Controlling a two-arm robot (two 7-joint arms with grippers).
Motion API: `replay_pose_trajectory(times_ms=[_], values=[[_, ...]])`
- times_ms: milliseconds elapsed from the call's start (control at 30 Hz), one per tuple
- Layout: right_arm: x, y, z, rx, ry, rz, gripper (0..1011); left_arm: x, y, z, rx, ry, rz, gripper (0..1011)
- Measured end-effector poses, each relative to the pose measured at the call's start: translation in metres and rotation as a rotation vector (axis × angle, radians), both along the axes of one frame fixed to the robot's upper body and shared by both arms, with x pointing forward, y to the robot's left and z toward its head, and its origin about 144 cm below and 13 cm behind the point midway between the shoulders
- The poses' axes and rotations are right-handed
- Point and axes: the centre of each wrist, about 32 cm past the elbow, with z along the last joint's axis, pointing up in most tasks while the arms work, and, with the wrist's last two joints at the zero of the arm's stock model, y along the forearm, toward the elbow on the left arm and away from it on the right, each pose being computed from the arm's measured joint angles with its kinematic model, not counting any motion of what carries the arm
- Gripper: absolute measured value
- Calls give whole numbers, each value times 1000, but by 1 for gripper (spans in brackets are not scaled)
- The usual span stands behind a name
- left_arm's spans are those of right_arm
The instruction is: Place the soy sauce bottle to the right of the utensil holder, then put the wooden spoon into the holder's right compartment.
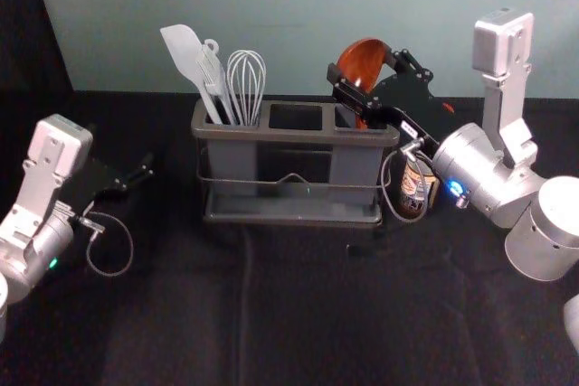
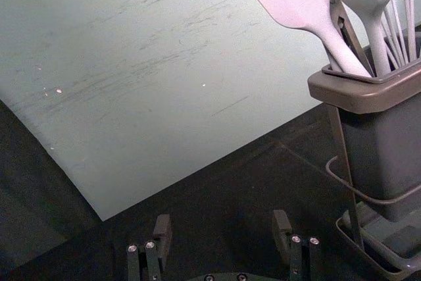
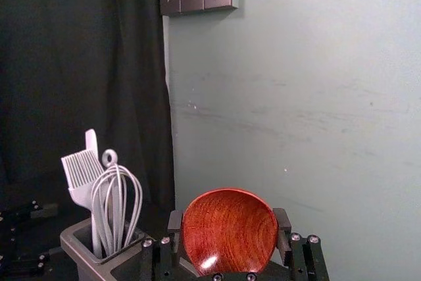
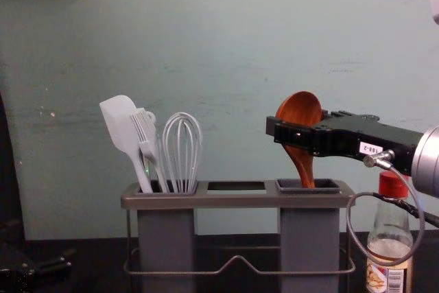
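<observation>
Left gripper (image 1: 141, 170): left of holder, spread wide, empty. Utensil holder (image 1: 271, 135): spatula (image 1: 183, 50), pastry brush (image 4: 144, 128), whisk (image 1: 246, 83) in left compartment. Wooden spoon (image 4: 302, 106): upright, handle in right compartment, bowl clasped by right gripper (image 1: 365, 68), fingers bowl-width apart. Soy sauce bottle (image 4: 377, 278): upright, just right of holder.

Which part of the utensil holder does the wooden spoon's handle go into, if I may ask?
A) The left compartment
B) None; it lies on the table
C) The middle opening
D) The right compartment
D: the wooden spoon has its handle down in the right compartment, at the end of the utensil holder nearest the soy sauce bottle.
</observation>
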Motion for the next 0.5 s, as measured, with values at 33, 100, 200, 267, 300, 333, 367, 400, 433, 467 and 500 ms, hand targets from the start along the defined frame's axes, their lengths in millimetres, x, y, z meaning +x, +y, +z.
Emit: replay_pose_trajectory(times_ms=[33,100,200,267,300,333,367,400,433,467,500], values=[[0,0,0,1,3,0,836,0,0,0,0,0,0,1005],[0,0,0,1,11,0,836,0,0,0,0,0,0,1005],[0,0,0,1,11,0,837,0,0,0,0,0,0,1005],[0,0,0,1,10,0,836,0,0,0,0,0,0,1005],[0,0,0,1,9,0,836,0,0,0,0,0,0,1005],[0,0,0,1,8,0,836,0,0,0,0,0,0,1005],[0,0,0,1,8,0,836,0,0,0,0,0,0,1005],[0,0,0,1,7,0,836,0,0,0,0,0,0,1005],[0,0,0,1,7,0,837,0,0,0,0,0,0,1005],[0,0,0,1,6,0,854,0,0,0,0,0,0,1005],[0,0,0,0,6,0,883,0,0,0,0,0,0,1005]])
